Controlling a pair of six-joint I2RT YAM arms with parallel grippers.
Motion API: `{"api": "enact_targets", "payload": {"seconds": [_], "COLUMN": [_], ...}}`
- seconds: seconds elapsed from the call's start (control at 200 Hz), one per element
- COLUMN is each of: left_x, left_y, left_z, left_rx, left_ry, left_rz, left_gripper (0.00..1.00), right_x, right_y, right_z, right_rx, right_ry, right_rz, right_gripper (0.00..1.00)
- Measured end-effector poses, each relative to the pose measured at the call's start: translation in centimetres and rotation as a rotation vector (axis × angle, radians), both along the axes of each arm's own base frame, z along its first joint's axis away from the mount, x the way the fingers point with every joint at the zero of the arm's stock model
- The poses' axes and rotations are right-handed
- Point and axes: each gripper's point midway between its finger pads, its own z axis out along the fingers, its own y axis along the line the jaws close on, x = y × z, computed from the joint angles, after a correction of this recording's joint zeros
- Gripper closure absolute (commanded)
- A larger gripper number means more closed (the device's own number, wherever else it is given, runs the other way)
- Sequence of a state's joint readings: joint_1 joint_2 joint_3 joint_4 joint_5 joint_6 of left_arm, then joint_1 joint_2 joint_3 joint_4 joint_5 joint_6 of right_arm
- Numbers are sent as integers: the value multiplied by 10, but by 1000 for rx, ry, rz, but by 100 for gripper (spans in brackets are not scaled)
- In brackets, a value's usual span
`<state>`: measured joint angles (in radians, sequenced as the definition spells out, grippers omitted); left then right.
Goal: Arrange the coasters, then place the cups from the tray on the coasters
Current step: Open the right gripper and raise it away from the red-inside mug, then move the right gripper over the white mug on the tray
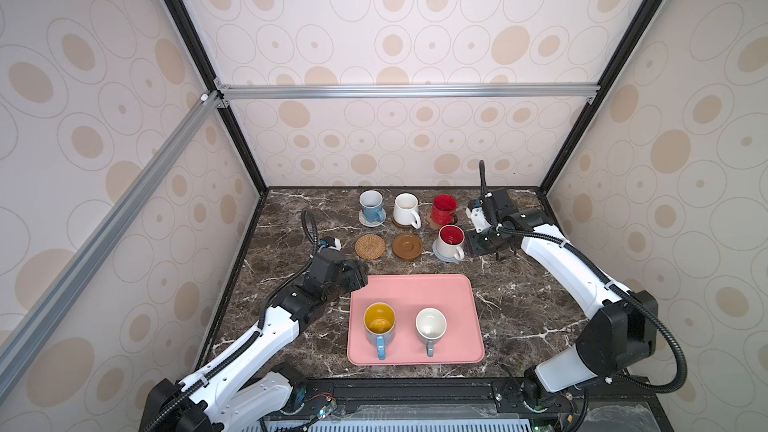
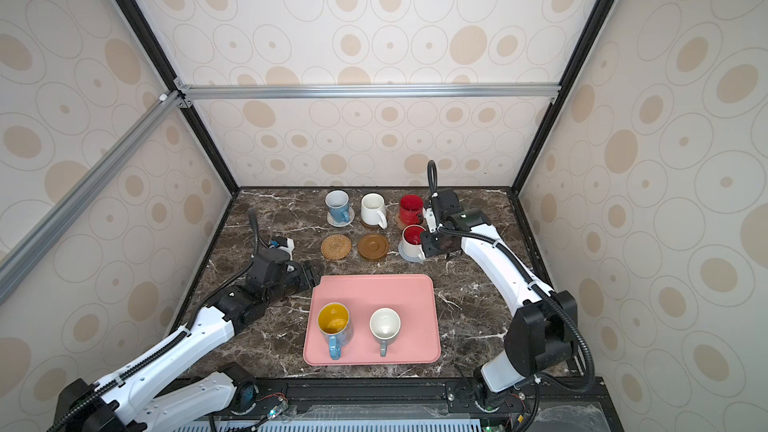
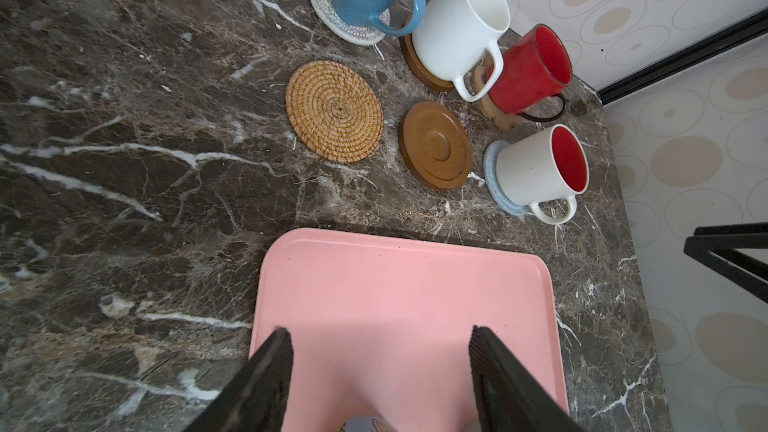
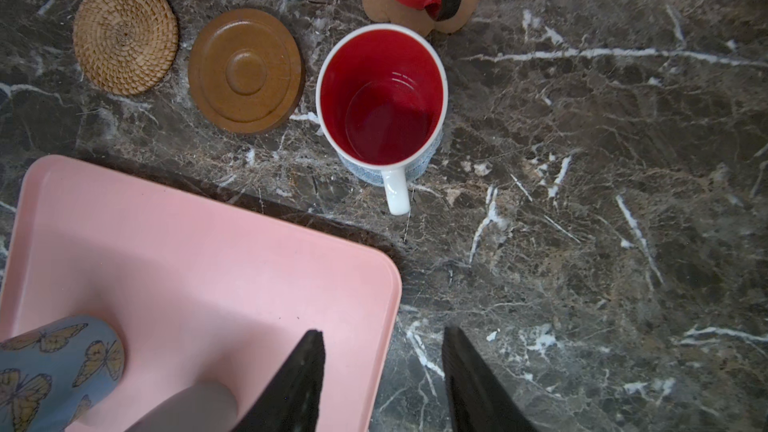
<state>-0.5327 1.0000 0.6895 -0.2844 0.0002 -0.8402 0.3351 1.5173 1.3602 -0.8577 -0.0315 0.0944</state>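
Observation:
Two cups stand on the pink tray [image 1: 457, 297]: a blue one with yellow inside [image 1: 379, 324] and a white one [image 1: 431, 326]. On coasters behind it stand a blue cup [image 1: 371, 205], a white cup [image 1: 406, 209], a red cup [image 1: 444, 209] and a white cup with red inside [image 1: 451, 241]. The rattan coaster [image 1: 370, 246] and a brown disc coaster [image 1: 407, 246] are bare. My left gripper [image 3: 380, 332] is open over the tray's far left corner. My right gripper [image 4: 382, 338] hangs open and empty, raised beside the red-lined cup [image 4: 380, 97].
The dark marble table [image 1: 519, 305] is walled on three sides by patterned panels and black posts. A black rail [image 1: 415, 388] runs along its front edge. Both white arms reach in from the front corners.

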Motion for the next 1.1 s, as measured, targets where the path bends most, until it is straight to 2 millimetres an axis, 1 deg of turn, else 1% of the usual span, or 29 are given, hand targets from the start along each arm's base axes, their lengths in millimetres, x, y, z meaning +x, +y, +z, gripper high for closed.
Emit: {"api": "enact_targets", "payload": {"seconds": [0.22,0.485,0.56,0.65,0.795,0.845,1.1], "left_x": [1,5,7,10,13,13,13], "left_y": [-1,-2,-2,-3,-3,-3,-1], "left_z": [-10,-13,-12,-10,-9,-9,-16], "left_rx": [15,21,17,6,-6,-8,-8], "left_ry": [29,30,26,16,7,7,18], "left_rz": [-3,-2,0,1,2,1,6], "left_gripper": [30,22,19,10,6,0,0], "right_x": [-22,-46,-52,-59,-70,-74,-97], "right_y": [1,1,0,-1,-1,0,17], "right_z": [-4,4,6,9,10,8,6], "right_rx": [52,125,140,159,188,195,209], "right_ry": [43,52,51,51,60,69,116], "right_rz": [-19,-64,-78,-94,-128,-136,-140], "right_gripper": [49,47,46,45,44,44,43]}}
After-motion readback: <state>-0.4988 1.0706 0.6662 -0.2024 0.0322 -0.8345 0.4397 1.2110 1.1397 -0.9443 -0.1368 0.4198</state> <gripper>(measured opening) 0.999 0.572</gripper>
